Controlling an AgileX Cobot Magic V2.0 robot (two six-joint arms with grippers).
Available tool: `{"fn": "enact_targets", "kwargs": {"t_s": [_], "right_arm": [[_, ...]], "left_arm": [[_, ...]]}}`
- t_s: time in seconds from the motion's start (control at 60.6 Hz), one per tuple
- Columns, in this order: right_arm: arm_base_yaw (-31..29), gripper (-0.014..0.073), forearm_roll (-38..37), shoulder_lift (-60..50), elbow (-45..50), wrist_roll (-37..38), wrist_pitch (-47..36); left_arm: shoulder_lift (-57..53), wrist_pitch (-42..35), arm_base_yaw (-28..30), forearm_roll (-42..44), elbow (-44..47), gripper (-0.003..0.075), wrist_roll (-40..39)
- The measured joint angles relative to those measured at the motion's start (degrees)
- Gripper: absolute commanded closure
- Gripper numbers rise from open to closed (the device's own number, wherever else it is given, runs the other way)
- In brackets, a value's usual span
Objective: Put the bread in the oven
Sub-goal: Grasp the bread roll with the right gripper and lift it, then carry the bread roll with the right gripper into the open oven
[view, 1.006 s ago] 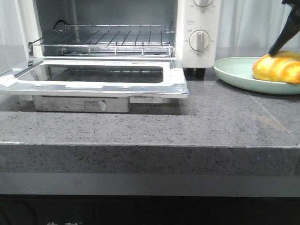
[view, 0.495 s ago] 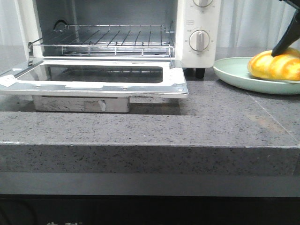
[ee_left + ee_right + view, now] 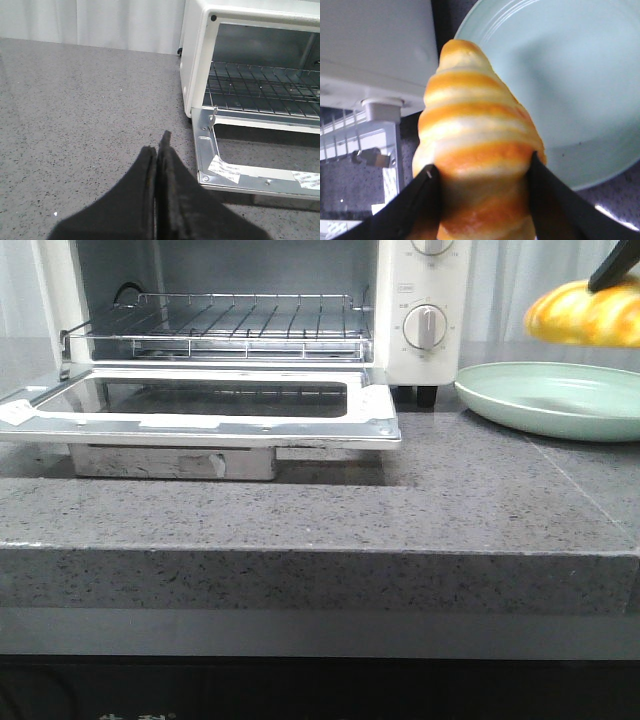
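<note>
bread (image 3: 477, 145) clamped in right gripper (image 3: 482, 192) — above plate (image 3: 560, 405), beside oven (image 3: 420, 310)

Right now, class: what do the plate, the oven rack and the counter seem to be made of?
Plate: probably glazed ceramic, though possibly plastic; smooth pale green with a soft sheen. Oven rack: shiny metal wire, chrome-like glints. Counter: speckled grey stone or stone-look composite, polished enough to reflect faintly.

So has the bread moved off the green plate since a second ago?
Yes. The bread has gone straight up: it lay on the plate before, and now it hangs clear above the plate, held between the right gripper's fingers, level with the oven's dial.
</note>
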Motion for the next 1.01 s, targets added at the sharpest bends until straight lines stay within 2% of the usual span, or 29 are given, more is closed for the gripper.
{"fn": "enact_targets", "kwargs": {"t_s": [0.099,0.198,0.346,0.495,0.66,0.726,0.858,1.006], "right_arm": [[1.1,0.0522,0.0,-6.6,4.7,-0.1,-0.3],[4.7,0.0522,1.7,-12.9,9.5,-0.1,-0.9],[15.3,0.0522,7.2,-17.8,13.2,-0.8,-3.6],[29.5,0.0522,11.4,-16.5,13.4,-1.4,-13.3],[42.9,0.0515,13.2,-8.5,11.6,-1.6,-29.9],[45.3,0.0515,13.5,-3.5,9.2,-1.6,-34.4],[46.0,0.0515,14.2,5.5,2.9,-1.6,-41.1],[44.9,0.0515,14.6,12.9,-2.6,-1.6,-42.9]], "left_arm": [[0.0,0.0,0.0,0.0,0.0,0.0741,0.0],[0.0,0.0,0.0,0.0,0.0,0.0741,0.0],[0.0,0.0,0.0,0.0,0.0,0.0741,0.0],[0.0,0.0,0.0,0.0,0.0,0.0741,0.0],[0.0,0.0,0.0,0.0,0.0,0.0741,0.0],[0.0,0.0,0.0,0.0,0.0,0.0741,0.0],[0.0,0.0,0.0,0.0,0.0,0.0741,0.0],[0.0,0.0,0.0,0.0,0.0,0.0741,0.0]]}}
